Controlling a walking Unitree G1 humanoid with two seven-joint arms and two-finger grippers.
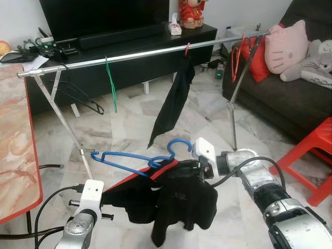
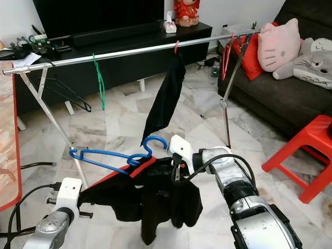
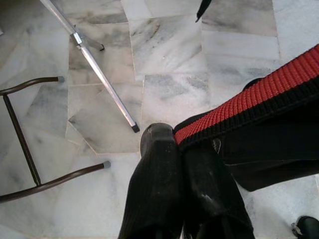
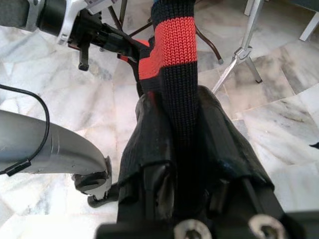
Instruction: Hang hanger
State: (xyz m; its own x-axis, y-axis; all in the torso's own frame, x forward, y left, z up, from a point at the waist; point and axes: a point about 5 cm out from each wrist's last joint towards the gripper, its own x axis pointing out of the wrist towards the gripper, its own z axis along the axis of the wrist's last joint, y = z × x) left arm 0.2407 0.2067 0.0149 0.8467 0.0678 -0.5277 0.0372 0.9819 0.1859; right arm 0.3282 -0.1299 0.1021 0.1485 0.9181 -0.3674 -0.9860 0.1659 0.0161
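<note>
Holding a black garment (image 1: 176, 199) by its red-trimmed band, both grippers stretch it between them above the marble floor (image 1: 129, 129). The left gripper (image 3: 182, 149) has its jaws closed on one end of the band; the right gripper (image 4: 174, 124) has its jaws clamped on the other end. A blue hanger (image 1: 137, 158) lies across the garment between the two grippers, its hook curling up just beside the right one. Beyond stands a rail (image 1: 135, 54) carrying a green hanger (image 1: 110, 83) and a black cloth (image 1: 171, 106).
</note>
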